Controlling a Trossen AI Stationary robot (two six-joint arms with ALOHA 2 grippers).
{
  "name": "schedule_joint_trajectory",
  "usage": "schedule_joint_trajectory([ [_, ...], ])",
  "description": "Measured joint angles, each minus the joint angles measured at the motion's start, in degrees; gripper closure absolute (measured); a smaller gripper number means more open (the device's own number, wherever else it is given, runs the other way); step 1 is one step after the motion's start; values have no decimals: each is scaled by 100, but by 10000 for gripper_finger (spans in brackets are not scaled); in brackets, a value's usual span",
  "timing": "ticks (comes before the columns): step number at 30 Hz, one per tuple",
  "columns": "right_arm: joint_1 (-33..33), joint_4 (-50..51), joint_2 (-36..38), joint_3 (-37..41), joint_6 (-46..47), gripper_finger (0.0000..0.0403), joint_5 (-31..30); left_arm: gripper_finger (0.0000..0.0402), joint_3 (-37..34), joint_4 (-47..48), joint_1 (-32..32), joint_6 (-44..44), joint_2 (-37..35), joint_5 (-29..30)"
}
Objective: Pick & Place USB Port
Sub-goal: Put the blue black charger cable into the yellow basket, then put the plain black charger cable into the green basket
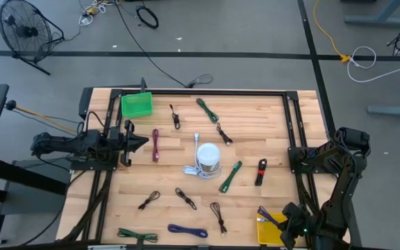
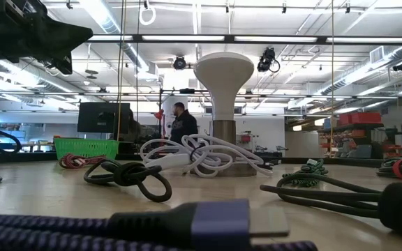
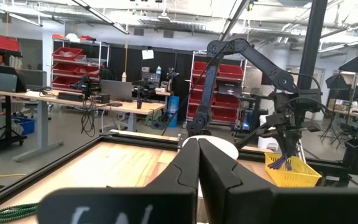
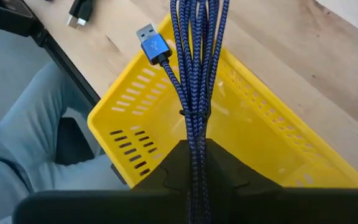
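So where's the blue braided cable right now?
The blue cable hangs bundled between the right gripper's fingers, directly over the yellow basket at the table's near right corner in the high view.

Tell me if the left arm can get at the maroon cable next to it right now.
Probably yes. The left gripper is shut and holds nothing, and the maroon cable lies just beyond its tip on bare table, nothing between.

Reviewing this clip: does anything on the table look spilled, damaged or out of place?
Nothing stands out. Bundled cables lie scattered over the table, as the task expects. The right tool holds the blue cable over the yellow basket; the left tool waits shut.
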State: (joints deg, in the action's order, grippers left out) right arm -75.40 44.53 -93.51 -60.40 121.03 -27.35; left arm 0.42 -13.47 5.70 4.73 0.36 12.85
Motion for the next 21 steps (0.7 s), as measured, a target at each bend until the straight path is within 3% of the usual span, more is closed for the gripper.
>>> schedule_joint_trajectory([
  [12, 3, 237, 4, 2, 149, 270, -7, 394, 0, 0, 1, 2, 0, 1],
  [21, 668, 1301, 321, 4, -105, 262, -22, 394, 0, 0, 0, 4, -1, 1],
])
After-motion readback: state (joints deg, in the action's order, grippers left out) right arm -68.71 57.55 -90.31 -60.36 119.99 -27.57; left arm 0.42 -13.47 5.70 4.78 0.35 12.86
